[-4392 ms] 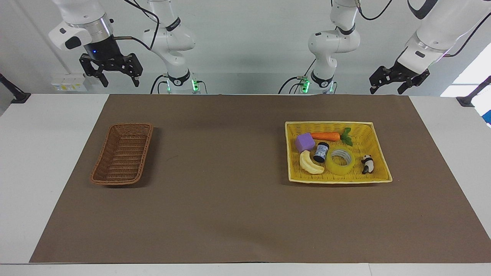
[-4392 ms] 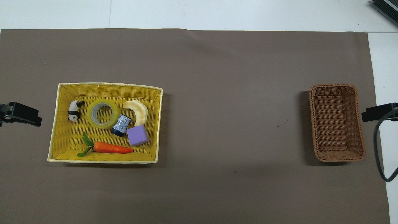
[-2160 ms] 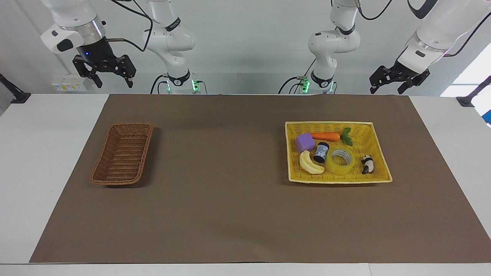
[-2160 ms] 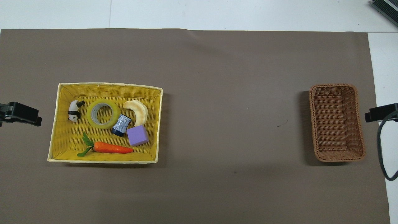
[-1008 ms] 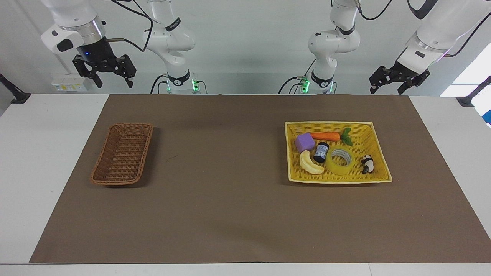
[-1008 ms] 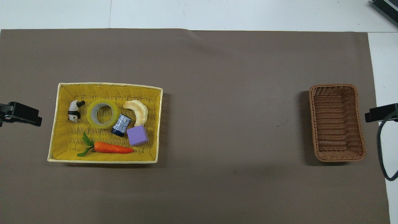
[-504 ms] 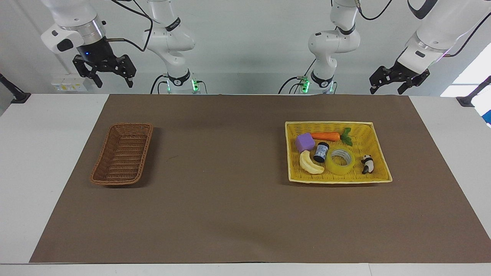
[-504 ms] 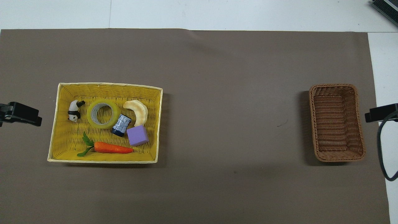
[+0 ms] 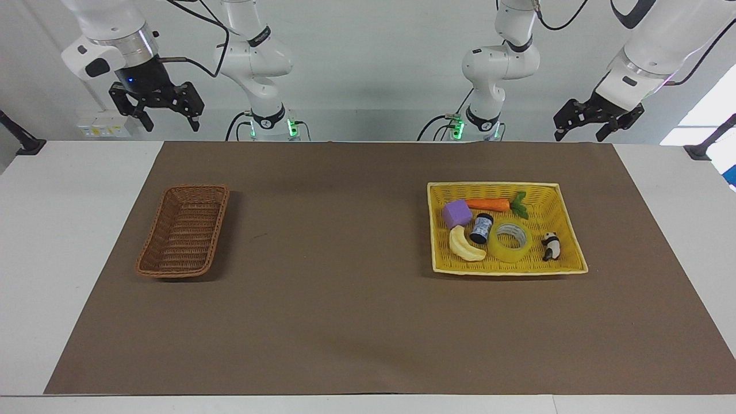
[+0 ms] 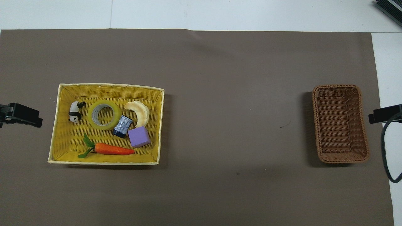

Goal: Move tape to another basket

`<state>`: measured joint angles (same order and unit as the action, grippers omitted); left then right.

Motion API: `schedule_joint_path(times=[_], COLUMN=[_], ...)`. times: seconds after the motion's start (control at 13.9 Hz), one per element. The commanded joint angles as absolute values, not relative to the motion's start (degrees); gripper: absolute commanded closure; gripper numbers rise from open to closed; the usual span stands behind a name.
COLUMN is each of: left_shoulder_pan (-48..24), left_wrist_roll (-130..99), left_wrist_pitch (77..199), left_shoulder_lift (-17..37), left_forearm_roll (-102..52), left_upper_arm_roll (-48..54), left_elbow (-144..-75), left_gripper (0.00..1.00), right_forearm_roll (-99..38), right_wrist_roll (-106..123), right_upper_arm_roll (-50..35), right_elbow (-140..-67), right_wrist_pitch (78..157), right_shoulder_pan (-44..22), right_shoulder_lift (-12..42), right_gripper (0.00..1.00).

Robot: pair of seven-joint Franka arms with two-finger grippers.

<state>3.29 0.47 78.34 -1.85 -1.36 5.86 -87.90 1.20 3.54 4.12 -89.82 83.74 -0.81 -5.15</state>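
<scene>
Both grippers unmoved, open, waiting; tape (image 9: 509,241) unmoved in yellow tray (image 9: 566,221)

White jointed arms (image 9: 256,52), black cables, green base lights.

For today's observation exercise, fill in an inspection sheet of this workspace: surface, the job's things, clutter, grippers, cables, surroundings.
Surface: brown mat over a white table.
Job's things: tape lies flat in the yellow tray, toward the left arm's end; brown wicker basket holds nothing, toward the right arm's end.
Clutter: in the tray, a carrot, purple block, small dark can, banana and panda figure.
Grippers: left gripper and right gripper open, raised, waiting, holding nothing.
Cables: black cable loops beside the right gripper.
Surroundings: white wall, wall socket.
</scene>
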Motion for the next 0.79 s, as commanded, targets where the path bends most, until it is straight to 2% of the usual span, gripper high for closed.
schedule_joint_path(times=[0.0,0.72], left_shoulder_pan=[3.87,3.96], left_wrist_roll=[0.97,0.88], left_wrist_pitch=[79.19,81.91], left_shoulder_lift=[-2.99,-4.48], left_forearm_roll=[-0.62,-0.70], left_upper_arm_roll=[6.24,6.15], left_elbow=[-89.12,-92.89], left_gripper=[0.00,0.00], right_forearm_roll=[1.06,1.05], right_wrist_roll=[5.01,5.01], right_upper_arm_roll=[3.69,3.69], right_elbow=[-91.23,-91.23], right_wrist_pitch=[84.73,84.73], right_shoulder_pan=[0.09,0.09], right_shoulder_lift=[-6.24,-6.15], right_gripper=[0.00,0.00])
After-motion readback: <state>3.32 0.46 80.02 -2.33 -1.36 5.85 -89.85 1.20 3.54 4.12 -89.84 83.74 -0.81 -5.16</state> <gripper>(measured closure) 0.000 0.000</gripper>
